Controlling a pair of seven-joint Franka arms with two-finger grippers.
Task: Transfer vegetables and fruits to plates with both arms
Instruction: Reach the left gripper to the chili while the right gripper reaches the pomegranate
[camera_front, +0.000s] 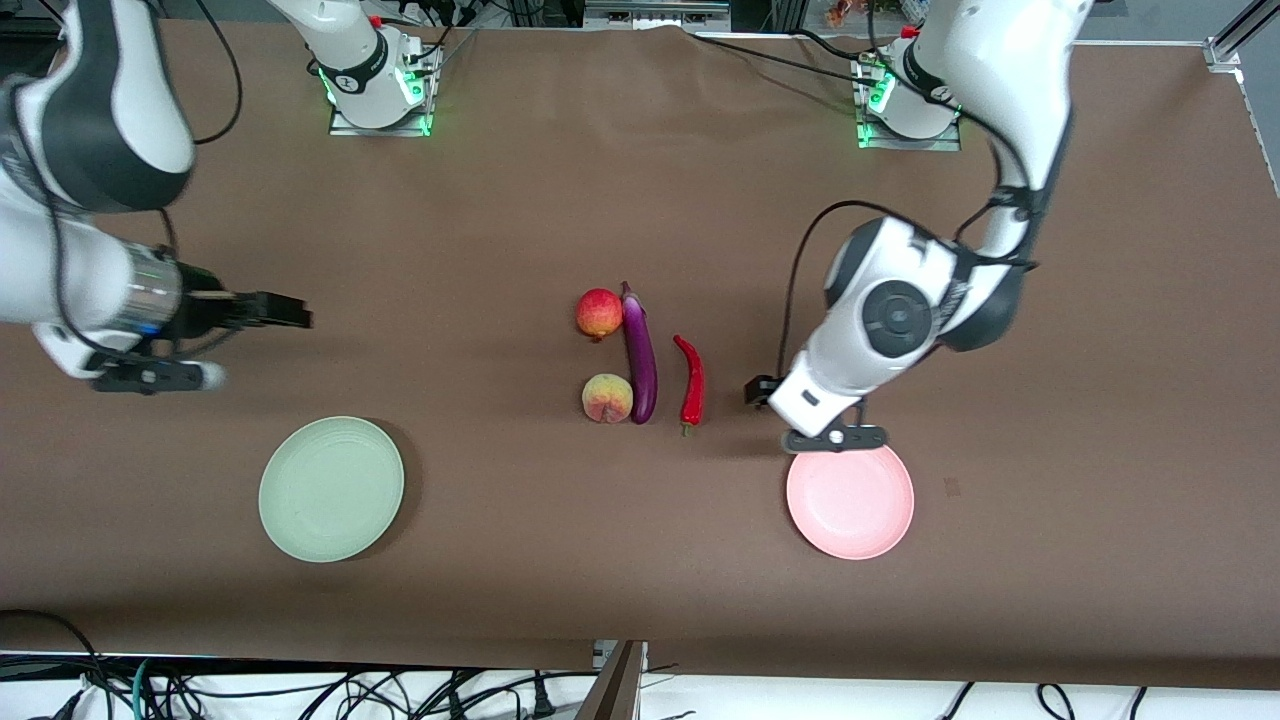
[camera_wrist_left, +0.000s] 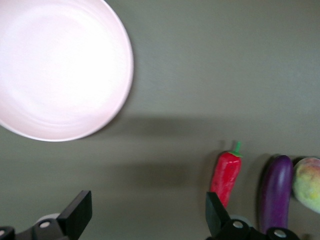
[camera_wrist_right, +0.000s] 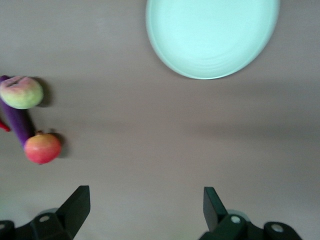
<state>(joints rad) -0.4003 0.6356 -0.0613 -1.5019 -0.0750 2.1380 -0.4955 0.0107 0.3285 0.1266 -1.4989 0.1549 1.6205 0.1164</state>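
Observation:
At mid-table lie the purple eggplant (camera_front: 640, 355), with the red pomegranate-like fruit (camera_front: 598, 313) and the peach (camera_front: 607, 398) beside it on the right arm's side. The red chili (camera_front: 691, 380) is on the eggplant's other flank. My left gripper (camera_front: 760, 391) hangs open and empty over bare table between the chili and the pink plate (camera_front: 850, 500). Its wrist view shows its gripper (camera_wrist_left: 148, 210), the chili (camera_wrist_left: 226, 172), eggplant (camera_wrist_left: 276, 192), peach (camera_wrist_left: 308, 182) and pink plate (camera_wrist_left: 60, 70). My right gripper (camera_front: 290, 312) is open and empty over bare table, with the green plate (camera_front: 331, 488) nearer the camera.
The brown table cover (camera_front: 500, 200) carries both arm bases (camera_front: 375, 95) (camera_front: 905, 110) along its edge farthest from the camera. The right wrist view shows its gripper (camera_wrist_right: 147, 207), the green plate (camera_wrist_right: 212, 35), peach (camera_wrist_right: 21, 92) and pomegranate (camera_wrist_right: 42, 147). Cables hang below the near edge.

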